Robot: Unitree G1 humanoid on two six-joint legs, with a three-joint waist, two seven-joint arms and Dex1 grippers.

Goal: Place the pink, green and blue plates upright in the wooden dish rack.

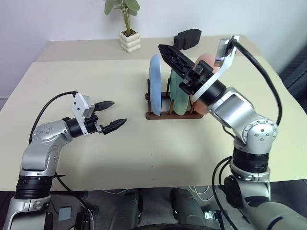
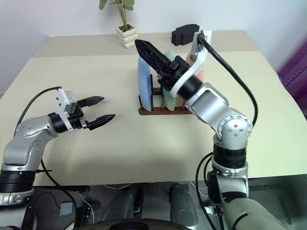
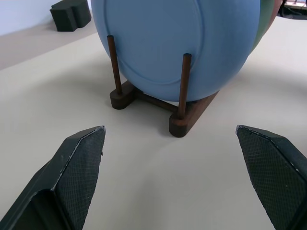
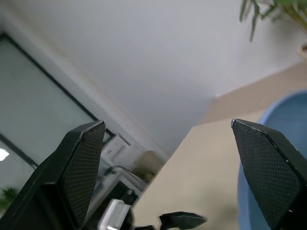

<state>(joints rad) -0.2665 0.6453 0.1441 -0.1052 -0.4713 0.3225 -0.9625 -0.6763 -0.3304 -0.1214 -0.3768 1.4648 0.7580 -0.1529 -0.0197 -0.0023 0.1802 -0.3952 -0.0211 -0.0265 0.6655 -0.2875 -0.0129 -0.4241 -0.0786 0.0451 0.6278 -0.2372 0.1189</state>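
Observation:
Three plates stand upright in the wooden dish rack [image 1: 165,115] at mid-table: the blue plate [image 1: 155,86] at its left end, the green plate [image 1: 178,96] in the middle, the pink plate [image 1: 206,61] at the right. My right wrist partly hides the pink one. My right gripper [image 4: 168,127] hangs open and empty just above the rack, over the green plate, pointing left and slightly up. My left gripper [image 1: 120,111] is open and empty low over the table, left of the rack, facing the blue plate [image 3: 177,43].
A potted plant [image 1: 128,33] and a black blocky object [image 1: 187,38] sit behind the rack at the back of the table. Bare tabletop [image 1: 158,153] stretches in front of the rack to the front edge.

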